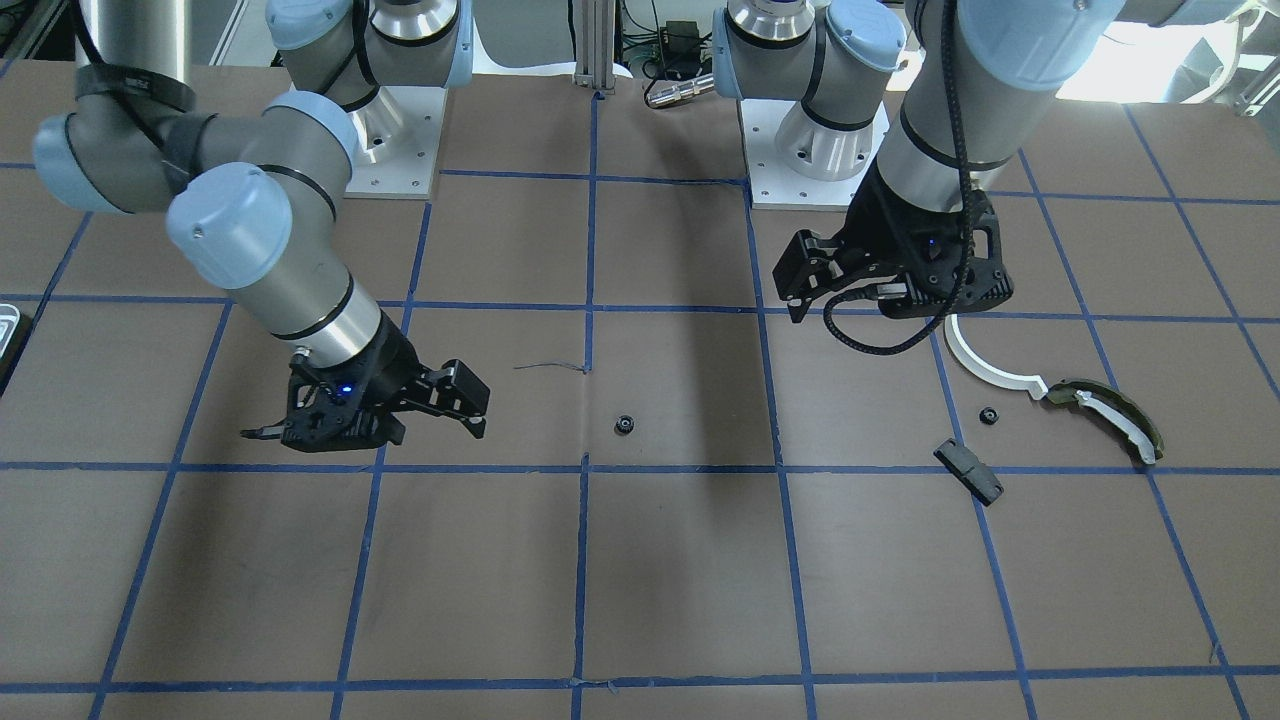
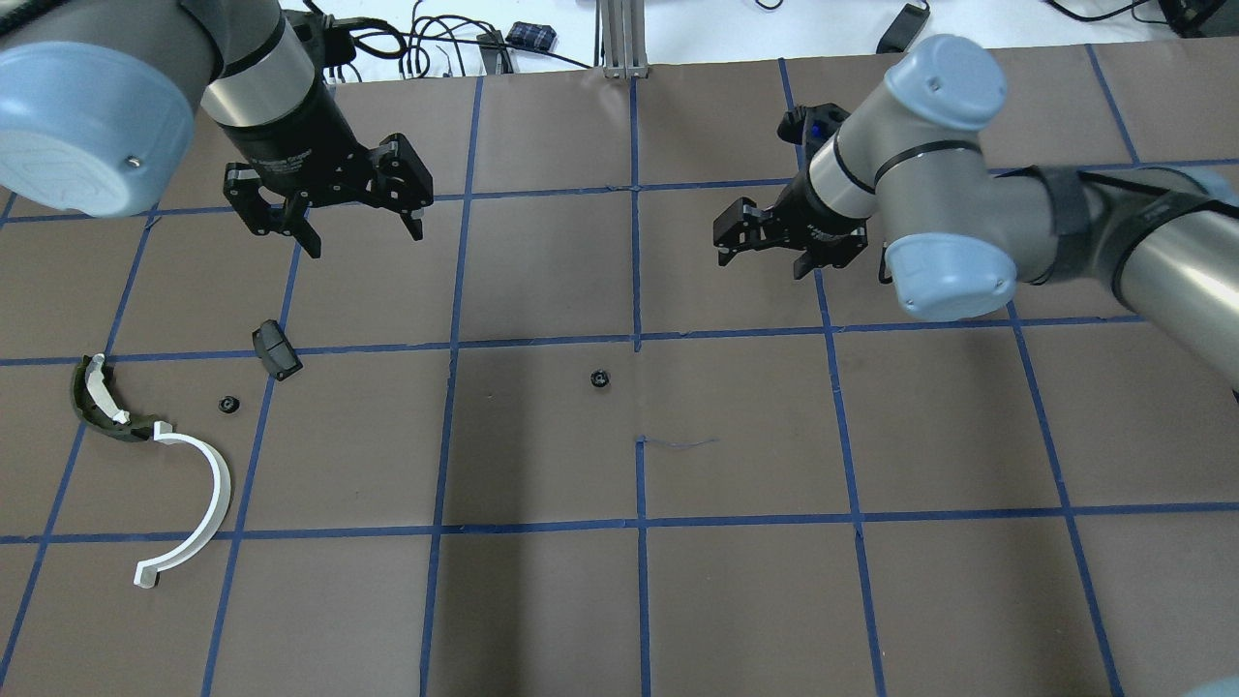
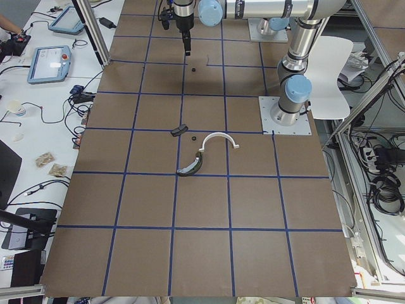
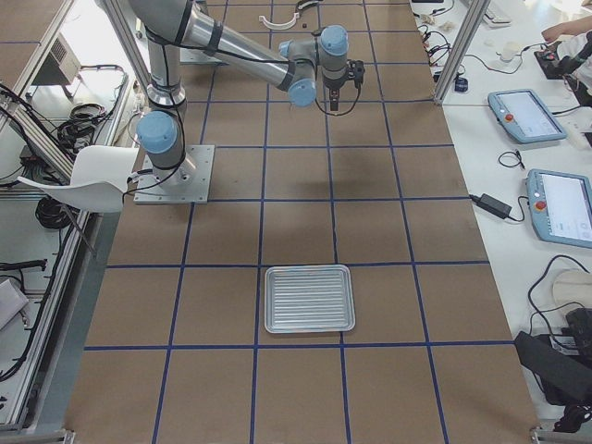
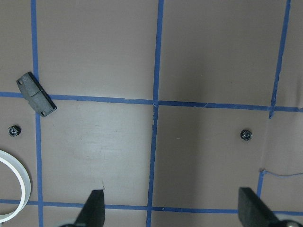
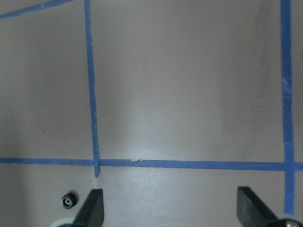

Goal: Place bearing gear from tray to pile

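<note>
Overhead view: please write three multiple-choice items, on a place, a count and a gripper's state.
1. Where is the lone bearing gear? A. in a gripper B. mid-table C. on a tray
2. Small black gears on the table? A. one B. two C. four
3. The left gripper is A. open, empty B. shut on a gear C. shut on a ring
1 B: it rests alone on the bare table. 2 B: the second gear lies near the black block. 3 A: its fingers stand apart, nothing between.
</note>
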